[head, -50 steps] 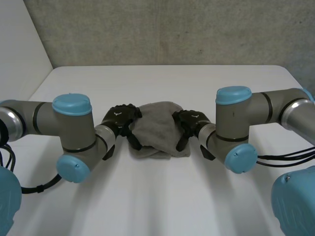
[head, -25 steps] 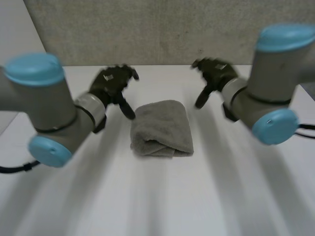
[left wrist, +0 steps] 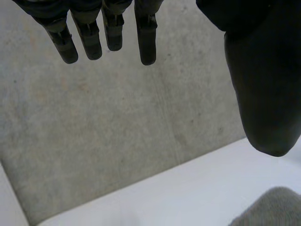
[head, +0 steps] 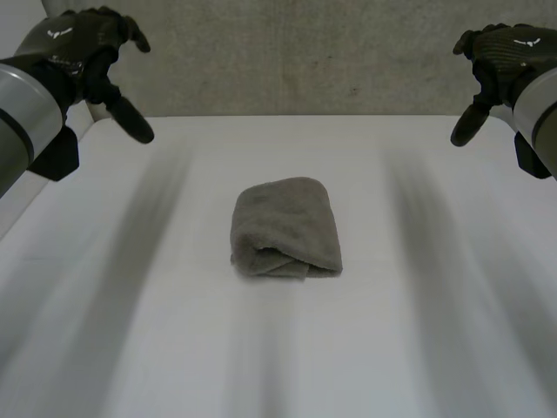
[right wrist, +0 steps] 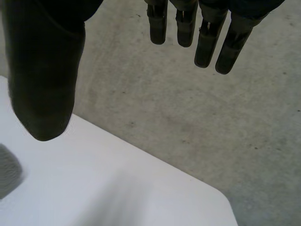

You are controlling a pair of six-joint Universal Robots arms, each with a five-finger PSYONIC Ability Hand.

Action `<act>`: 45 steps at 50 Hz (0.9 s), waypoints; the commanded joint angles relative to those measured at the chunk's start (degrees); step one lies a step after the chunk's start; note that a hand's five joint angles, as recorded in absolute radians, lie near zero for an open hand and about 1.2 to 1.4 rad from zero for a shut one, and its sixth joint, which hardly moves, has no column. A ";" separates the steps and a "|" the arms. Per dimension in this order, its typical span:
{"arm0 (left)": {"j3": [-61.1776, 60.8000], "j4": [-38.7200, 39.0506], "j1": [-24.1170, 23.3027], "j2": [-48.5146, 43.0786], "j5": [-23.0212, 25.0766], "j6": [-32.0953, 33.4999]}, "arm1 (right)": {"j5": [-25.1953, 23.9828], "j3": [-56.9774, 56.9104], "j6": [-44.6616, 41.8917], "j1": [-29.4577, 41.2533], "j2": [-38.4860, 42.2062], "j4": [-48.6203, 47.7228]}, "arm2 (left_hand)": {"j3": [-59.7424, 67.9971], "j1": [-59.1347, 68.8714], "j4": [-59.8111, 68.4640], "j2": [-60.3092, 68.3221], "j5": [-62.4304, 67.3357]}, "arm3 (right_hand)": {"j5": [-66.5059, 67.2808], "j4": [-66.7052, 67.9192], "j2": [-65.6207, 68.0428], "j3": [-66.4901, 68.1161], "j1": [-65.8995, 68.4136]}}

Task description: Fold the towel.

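Note:
A grey towel lies folded into a small thick bundle in the middle of the white table. My left hand is raised high at the far left, well away from the towel, open with straight fingers and nothing in it. My right hand is raised at the far right, open too, its fingers straight and empty. An edge of the towel lies below the left hand's thumb, and a sliver of the towel lies under the right thumb.
A grey concrete wall stands behind the table's far edge. The table's far right corner lies below my right hand. A pale side wall runs along the table's left.
Both hands have left the towel's sides and risen up and outward, the left to the upper left, the right to the upper right. The towel stays folded in place.

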 commanded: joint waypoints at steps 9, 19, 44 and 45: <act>-14.18 2.92 0.18 6.98 -0.84 -0.51 | -12.93 18.95 -0.19 -2.88 -9.85 -8.27 | 0.30 0.31 0.36 0.40 0.04 | -3.57 -4.44 -3.82 -3.79 -2.16; -20.08 7.32 0.53 10.59 -0.75 -0.08 | -13.11 23.80 -0.80 -3.85 -12.32 -10.65 | 0.13 0.14 0.19 0.23 -0.13 | -3.57 -4.44 -3.82 -3.79 -2.16; -21.58 7.32 1.59 10.59 -0.40 -0.34 | -14.96 25.03 -0.98 -4.03 -12.41 -10.65 | 0.13 0.14 0.19 0.23 -0.13 | -3.57 -4.44 -3.82 -3.79 -2.16; -21.67 7.32 1.59 10.59 -0.40 -0.34 | -14.96 24.86 -0.89 -4.03 -12.41 -10.65 | 0.13 0.14 0.19 0.23 -0.13 | -3.57 -4.44 -3.82 -3.79 -2.16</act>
